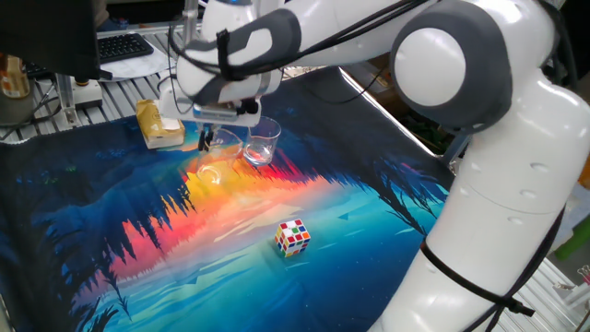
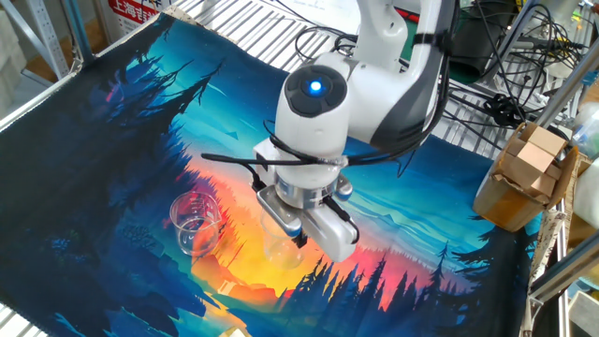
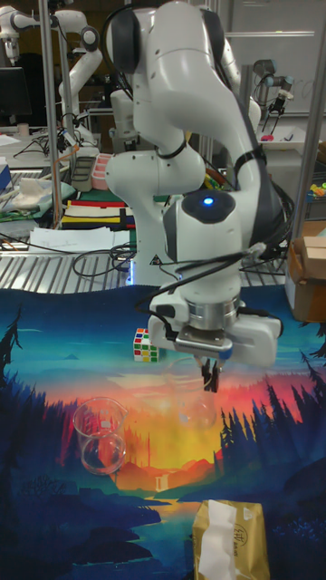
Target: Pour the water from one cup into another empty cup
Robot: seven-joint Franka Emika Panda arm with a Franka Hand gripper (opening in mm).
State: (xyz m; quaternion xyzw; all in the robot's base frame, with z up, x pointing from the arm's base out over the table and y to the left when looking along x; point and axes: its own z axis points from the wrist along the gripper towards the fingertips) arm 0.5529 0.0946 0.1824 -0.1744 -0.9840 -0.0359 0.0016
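Counter (image 1: 387, 240): draped in a printed forest-sunset cloth, blue at the edges, orange and red in the middle.

Tool (image 3: 210, 379): pointing down from the white arm over the orange patch, dark fingers (image 1: 205, 140) pinching the rim of the held cup (image 3: 196, 399), clear glass, upright. Same tool in the other fixed view (image 2: 298, 236), the held cup (image 2: 281, 245) showing below it; in one fixed view the tool (image 1: 208, 144) sits above the held cup (image 1: 218, 159), lifted or resting on the cloth not discernible.

Second cup (image 3: 100, 435): clear glass, upright on the cloth at 9 o'clock of the held cup in the tall fixed view, near but apart. Also seen at (image 2: 195, 223) and (image 1: 263, 140).

Water: not made out in either glass.

Puzzle cube (image 1: 293, 236): multicoloured, on the blue part of the cloth, well apart from both cups; partly hidden behind the arm in the tall view (image 3: 140, 344).

Tissue pack (image 3: 228, 541): yellow, at 6 o'clock of the held cup in the tall view; also at (image 1: 159, 124).

Cardboard boxes (image 2: 526, 173): stacked on the cloth's corner at 3 o'clock in the other fixed view.
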